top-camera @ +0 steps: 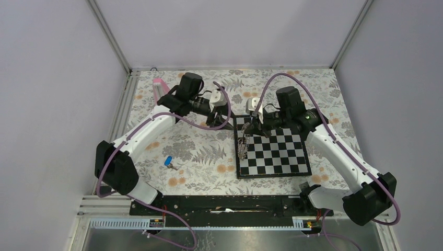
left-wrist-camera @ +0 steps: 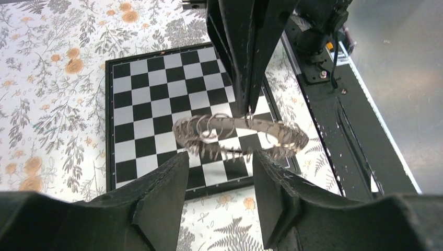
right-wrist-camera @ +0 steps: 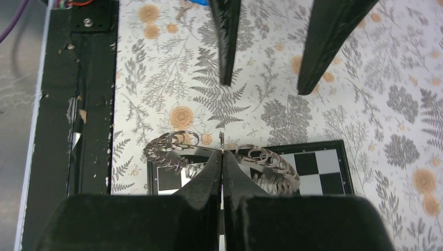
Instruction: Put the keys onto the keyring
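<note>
While the right end effector (right-wrist-camera: 221,157) clamps the keyring (right-wrist-camera: 172,144), the key (top-camera: 168,161) lies near-left — closer to the open left end effector (top-camera: 217,123).

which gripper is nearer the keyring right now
Right. The right gripper is shut on the keyring, pinching its band. The left gripper faces it with jaws open, close but not touching.

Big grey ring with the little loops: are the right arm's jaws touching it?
Touching. The right wrist view shows the shut jaws pinching the large dark-grey metal keyring by its band, no gap.
</note>
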Controlling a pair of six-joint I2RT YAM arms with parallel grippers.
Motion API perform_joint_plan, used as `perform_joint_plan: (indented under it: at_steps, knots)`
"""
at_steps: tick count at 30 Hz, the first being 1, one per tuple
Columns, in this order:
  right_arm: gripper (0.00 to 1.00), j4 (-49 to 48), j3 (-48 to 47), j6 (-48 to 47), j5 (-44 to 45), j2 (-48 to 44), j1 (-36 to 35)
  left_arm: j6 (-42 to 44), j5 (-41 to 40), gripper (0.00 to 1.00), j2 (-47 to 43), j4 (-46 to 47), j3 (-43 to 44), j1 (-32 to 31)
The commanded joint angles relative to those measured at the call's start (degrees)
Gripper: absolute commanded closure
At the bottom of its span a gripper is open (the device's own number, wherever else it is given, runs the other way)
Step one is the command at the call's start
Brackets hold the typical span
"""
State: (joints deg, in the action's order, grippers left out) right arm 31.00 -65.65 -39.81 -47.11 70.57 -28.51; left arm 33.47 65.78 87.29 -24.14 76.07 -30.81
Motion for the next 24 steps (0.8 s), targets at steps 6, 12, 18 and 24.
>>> perform_joint_plan:
  at_steps: [6, 12, 18, 24]
  knots:
    - [1.00, 8.22, 1.11, -20.11, -11.07, -1.48, -0.49, 16.13, -1.79, 0.46, -5.85, -12.33, -0.07, 0.57]
    - [1.00, 10.61, 2.20, -32.82, -11.37, -1.34, -0.47, 18.42, -2.54, 0.47, -6.50, -12.42, -2.52, -0.12]
    - [1.00, 10.01, 5.26, -42.67, -8.17, -2.00, -0.49, 18.79, -3.78, 0.48, -5.86, -12.42, -3.22, -2.07]
    - [1.00, 7.78, 7.66, -44.85, -7.37, -3.06, -0.49, 19.22, -4.06, 0.49, -5.05, -12.49, -3.87, -4.52]
